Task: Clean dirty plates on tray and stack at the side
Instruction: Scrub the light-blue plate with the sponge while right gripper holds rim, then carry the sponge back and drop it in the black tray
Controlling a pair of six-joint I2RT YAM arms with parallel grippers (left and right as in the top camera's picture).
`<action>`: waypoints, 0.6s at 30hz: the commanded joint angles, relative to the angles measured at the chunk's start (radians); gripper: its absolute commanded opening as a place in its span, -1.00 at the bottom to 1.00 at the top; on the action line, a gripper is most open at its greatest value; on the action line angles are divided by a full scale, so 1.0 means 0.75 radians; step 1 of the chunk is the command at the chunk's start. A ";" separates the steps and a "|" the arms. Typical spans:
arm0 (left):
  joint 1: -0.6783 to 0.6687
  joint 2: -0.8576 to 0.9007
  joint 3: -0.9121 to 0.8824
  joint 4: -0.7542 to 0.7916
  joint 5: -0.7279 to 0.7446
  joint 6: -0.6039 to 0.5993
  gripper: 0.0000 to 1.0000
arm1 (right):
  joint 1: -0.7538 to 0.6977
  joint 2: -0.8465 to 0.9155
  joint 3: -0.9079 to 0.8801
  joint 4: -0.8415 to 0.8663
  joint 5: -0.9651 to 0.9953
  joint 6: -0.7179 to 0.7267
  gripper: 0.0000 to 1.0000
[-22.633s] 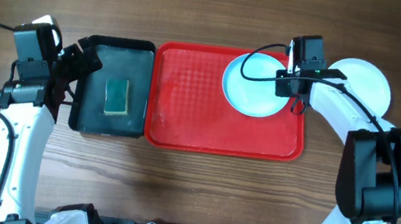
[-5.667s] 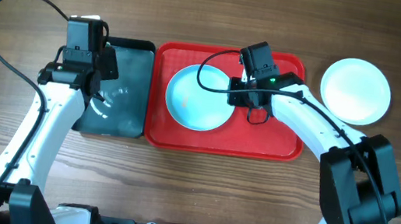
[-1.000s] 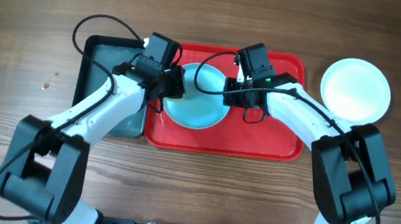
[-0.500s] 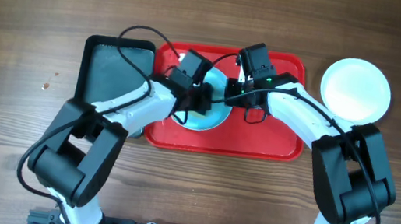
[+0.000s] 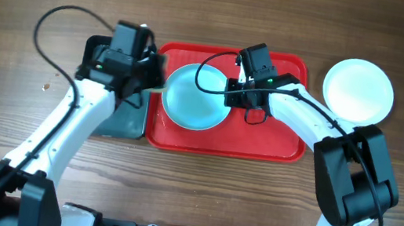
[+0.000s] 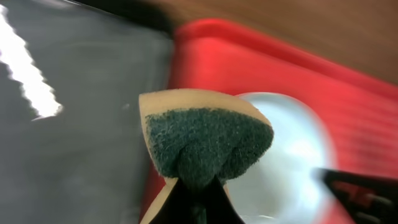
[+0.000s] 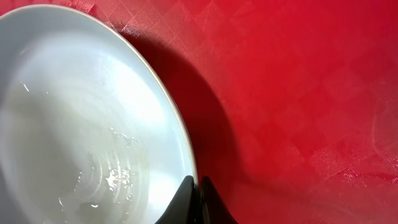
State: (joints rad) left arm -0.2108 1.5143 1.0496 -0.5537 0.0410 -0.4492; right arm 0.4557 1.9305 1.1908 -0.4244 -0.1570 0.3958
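While the left fingers [image 6: 186,208] pinched a green sponge [image 6: 205,140] above the red tray [image 6: 249,56] edge, the right fingers [image 7: 182,205] gripped the aqua plate [image 7: 81,112] by its rim.

Green-faced sponge [image 6: 208,140] in left end effector [image 6: 198,190], over red tray [image 6: 267,59] rim.

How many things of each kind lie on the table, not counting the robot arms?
plates: 2, a pale blue plate and a white plate
red tray: 1
black basin: 1
sponge: 1
total: 5
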 commanded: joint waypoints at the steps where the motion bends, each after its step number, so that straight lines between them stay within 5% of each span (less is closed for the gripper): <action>1: 0.145 0.010 -0.004 -0.110 -0.267 0.222 -0.92 | 0.007 0.014 0.016 0.007 -0.023 -0.005 -0.92; 7: 0.322 0.011 -0.111 -0.046 -0.190 0.527 -0.92 | 0.007 0.014 0.016 0.011 -0.023 -0.005 -0.91; 18: 0.322 0.011 -0.200 -0.004 -0.105 0.553 -0.92 | 0.007 0.014 0.016 0.012 -0.023 -0.015 -0.92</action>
State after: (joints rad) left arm 0.0277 1.5185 0.9066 -0.5636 -0.0540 -0.0528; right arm 0.4557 1.9305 1.1908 -0.4191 -0.1570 0.3954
